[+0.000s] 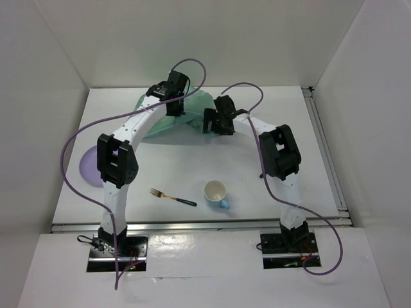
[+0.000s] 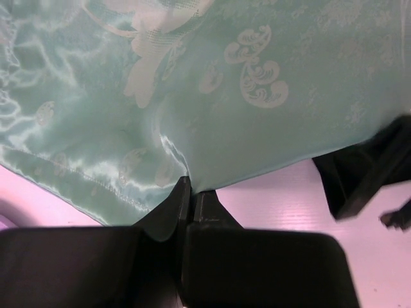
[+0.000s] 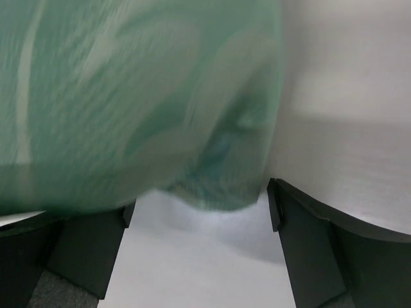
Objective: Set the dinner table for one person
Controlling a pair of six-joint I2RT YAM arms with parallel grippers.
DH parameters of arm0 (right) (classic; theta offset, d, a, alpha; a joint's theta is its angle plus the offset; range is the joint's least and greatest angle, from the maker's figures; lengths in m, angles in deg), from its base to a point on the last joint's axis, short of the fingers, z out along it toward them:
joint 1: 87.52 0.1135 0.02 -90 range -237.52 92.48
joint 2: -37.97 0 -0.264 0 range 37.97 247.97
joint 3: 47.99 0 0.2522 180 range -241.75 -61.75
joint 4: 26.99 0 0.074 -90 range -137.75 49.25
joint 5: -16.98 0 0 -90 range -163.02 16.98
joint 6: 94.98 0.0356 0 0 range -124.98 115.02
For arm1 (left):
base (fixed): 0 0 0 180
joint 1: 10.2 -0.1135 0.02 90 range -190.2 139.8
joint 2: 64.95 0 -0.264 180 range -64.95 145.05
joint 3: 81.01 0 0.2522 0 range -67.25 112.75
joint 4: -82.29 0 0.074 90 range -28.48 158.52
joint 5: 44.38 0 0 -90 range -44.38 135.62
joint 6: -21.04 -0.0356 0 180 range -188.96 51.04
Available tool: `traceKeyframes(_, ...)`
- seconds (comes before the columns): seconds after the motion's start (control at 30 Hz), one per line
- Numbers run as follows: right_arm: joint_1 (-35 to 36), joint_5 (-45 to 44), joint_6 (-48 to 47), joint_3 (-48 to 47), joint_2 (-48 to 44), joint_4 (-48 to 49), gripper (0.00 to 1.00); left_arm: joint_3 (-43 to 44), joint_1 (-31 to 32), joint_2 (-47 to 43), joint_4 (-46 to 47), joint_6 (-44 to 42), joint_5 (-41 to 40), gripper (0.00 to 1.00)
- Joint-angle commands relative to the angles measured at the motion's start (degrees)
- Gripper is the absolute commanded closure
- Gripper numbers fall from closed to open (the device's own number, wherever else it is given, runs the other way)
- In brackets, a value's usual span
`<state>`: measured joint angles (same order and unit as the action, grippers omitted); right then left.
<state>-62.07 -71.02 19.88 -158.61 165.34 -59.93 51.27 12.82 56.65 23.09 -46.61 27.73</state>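
Observation:
A teal-green patterned cloth point(image 1: 192, 110) lies bunched at the back middle of the white dinner table point(image 1: 257, 173). My left gripper point(image 1: 174, 104) is over its left part, and in the left wrist view the gripper point(image 2: 191, 187) is shut on a fold of the cloth point(image 2: 225, 96). My right gripper point(image 1: 213, 123) is at the cloth's right edge. In the right wrist view it point(image 3: 200, 215) is open, with the blurred cloth point(image 3: 128, 96) hanging just ahead of the jaws. A lilac plate point(image 1: 90, 165), a fork point(image 1: 172, 197) and a cup point(image 1: 216, 192) lie nearer the front.
White walls close in the table at the back and on both sides. A metal rail point(image 1: 324, 147) runs along the right edge and another along the front. Purple cables loop over both arms. The right gripper shows as a dark shape in the left wrist view point(image 2: 366, 173).

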Motion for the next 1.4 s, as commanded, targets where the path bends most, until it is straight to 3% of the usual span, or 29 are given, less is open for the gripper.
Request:
traceKeyframes(0.0,0.7,-11.6,2.7,-2.5,2.0,3.0,0.05,2.1,-0.1,-4.6,-0.3,-2.0,-0.5,1.0)
traceKeyframes(0.13,0.7,-13.7,2.8,3.2,-1.0,7.9,0.01,2.7,-0.6,-5.8,-0.8,-2.7,-1.5,1.0)
traceKeyframes(0.37,0.7,-10.2,-1.0,-4.3,4.5,6.2,0.01,3.9,-1.1,-6.3,-1.3,-3.2,-1.5,1.0)
traceKeyframes(0.47,0.7,-9.3,-2.5,-0.7,2.1,10.7,0.46,3.9,-1.1,-6.8,-1.3,-3.7,-1.5,1.0)
traceKeyframes(0.5,1.2,-9.3,-2.5,0.4,1.0,11.9,0.83,3.3,-1.1,-6.8,-1.3,-4.2,-2.1,1.0)
traceKeyframes(0.53,1.2,-10.2,-2.5,1.4,-0.8,12.7,1.0,3.3,-1.1,-6.8,-1.3,-4.2,-2.1,1.0)
traceKeyframes(0.63,0.0,-12.1,-1.9,1.4,-4.0,11.3,1.0,2.7,-1.1,-6.8,-1.3,-4.2,-2.1,1.0)
traceKeyframes(0.83,-1.2,-9.7,-11.0,3.8,-13.8,7.6,1.0,1.5,-1.1,-9.4,-1.3,-4.8,1.0,1.0)
traceKeyframes(1.0,-6.5,-2.6,-16.4,8.1,-23.4,1.6,1.0,-6.5,1.3,-12.9,0.3,-6.1,4.1,1.0)
traceKeyframes(1.13,-11.6,1.4,-20.9,8.9,-25.8,-5.2,1.0,-11.6,2.6,-14.2,1.7,-6.1,7.5,1.0)
traceKeyframes(1.17,-12.5,1.4,-20.9,8.9,-25.8,-5.8,1.0,-11.6,3.2,-14.2,1.7,-6.1,9.3,0.97)
traceKeyframes(1.2,-15.3,0.5,-20.9,8.9,-25.8,-6.6,1.0,-11.6,3.2,-14.2,1.7,-6.1,13.6,0.81)
traceKeyframes(1.23,-17.0,-0.1,-19.8,6.8,-24.5,-7.4,0.92,-11.6,3.8,-14.2,1.7,-6.7,16.0,0.25)
traceKeyframes(1.27,-18.8,-0.2,-16.9,4.8,-23.1,-8.6,0.7,-11.0,3.8,-14.2,1.7,-6.7,18.0,0.0)
traceKeyframes(1.3,-22.0,1.9,-15.5,-0.6,-19.4,-12.3,0.12,-10.2,4.5,-14.2,1.7,-6.7,18.1,0.0)
traceKeyframes(1.33,-23.1,2.8,-14.2,-3.8,-17.3,-14.6,0.01,-9.5,4.5,-13.7,1.1,-6.7,18.8,0.0)
traceKeyframes(1.37,-23.9,2.8,-11.7,-7.2,-15.2,-17.4,0.01,-8.9,4.5,-13.7,1.0,-6.1,18.8,0.0)
